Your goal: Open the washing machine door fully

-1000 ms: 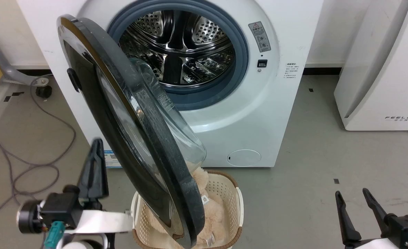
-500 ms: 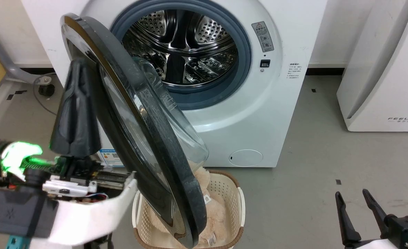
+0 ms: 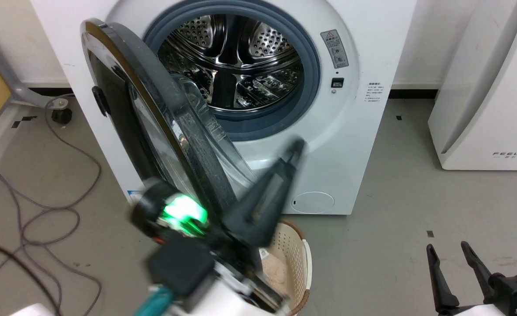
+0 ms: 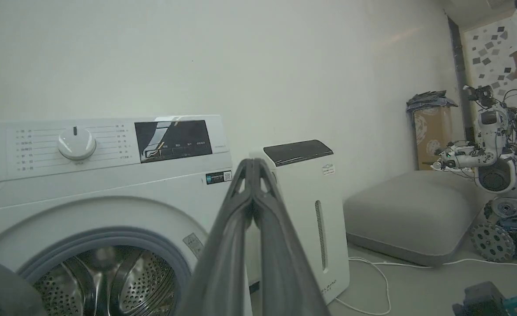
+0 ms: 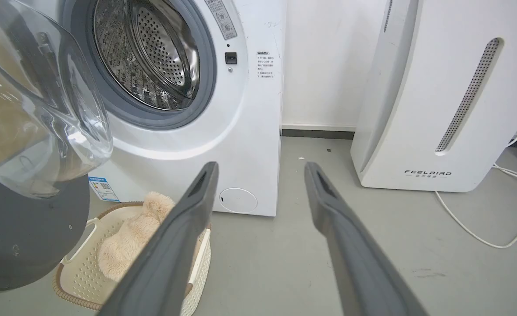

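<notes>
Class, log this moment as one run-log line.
door: partly open | left claw: shut, empty | right claw: open, empty | task: unfinished

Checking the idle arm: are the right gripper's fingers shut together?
No, the right gripper has its fingers spread wide, with the floor showing between them.

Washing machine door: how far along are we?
Done: the washing machine door is unlatched and stands roughly half open, drum exposed. In hand: the left gripper, shut, blurred by the door's lower edge; contact unclear. Left: swing it fully open; the right gripper is open, aside.
</notes>
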{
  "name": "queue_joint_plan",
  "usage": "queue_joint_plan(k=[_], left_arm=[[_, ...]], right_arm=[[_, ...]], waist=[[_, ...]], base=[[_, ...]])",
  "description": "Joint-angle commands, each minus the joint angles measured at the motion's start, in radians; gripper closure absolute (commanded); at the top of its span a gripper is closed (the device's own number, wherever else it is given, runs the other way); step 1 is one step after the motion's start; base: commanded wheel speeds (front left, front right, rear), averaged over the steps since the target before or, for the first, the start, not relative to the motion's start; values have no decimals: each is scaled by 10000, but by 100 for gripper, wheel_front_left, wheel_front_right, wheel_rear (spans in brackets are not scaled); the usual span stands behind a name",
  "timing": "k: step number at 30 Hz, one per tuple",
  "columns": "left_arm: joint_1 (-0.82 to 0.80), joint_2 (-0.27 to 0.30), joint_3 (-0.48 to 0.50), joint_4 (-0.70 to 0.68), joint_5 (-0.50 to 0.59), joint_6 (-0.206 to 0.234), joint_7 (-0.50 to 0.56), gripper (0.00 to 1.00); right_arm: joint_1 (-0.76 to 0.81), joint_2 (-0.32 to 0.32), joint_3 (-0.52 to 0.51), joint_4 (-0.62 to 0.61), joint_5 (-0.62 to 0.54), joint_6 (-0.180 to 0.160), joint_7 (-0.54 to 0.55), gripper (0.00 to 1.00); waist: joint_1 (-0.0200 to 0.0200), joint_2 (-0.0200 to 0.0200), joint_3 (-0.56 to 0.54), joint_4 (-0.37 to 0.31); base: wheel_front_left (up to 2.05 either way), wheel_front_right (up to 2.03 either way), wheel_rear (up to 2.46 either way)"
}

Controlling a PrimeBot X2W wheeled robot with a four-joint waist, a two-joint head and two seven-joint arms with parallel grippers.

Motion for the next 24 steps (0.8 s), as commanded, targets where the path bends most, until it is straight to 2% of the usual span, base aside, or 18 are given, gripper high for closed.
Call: queue_joint_plan(k=[1,6,10,15,24], left_arm=[[213,0,-160,93,-85,-47,126,100],[962,9,-1221,698,-581,-111,925,100],[1626,80,-1488,1287,-730,122,1481,100],[2015,190,-1336,2256,-576,577,1601,100],[1436,-3,-682,4124,-563,1266,877,100]], right_arm=[[169,32,-7,34,41,6,-29,0],[201,32,-3,108,83,6,-32,0],[187,32,58,157,99,6,-50,0],[157,32,83,239,118,6,-75,0],[60,32,195,337,98,6,-72,0]], waist=[[0,0,-3,10],[0,0,-12,45],[0,0,16,31],[0,0,88,57],[0,0,131,41]], base=[[0,0,0],[0,0,0],[0,0,0],[0,0,0],[0,0,0]])
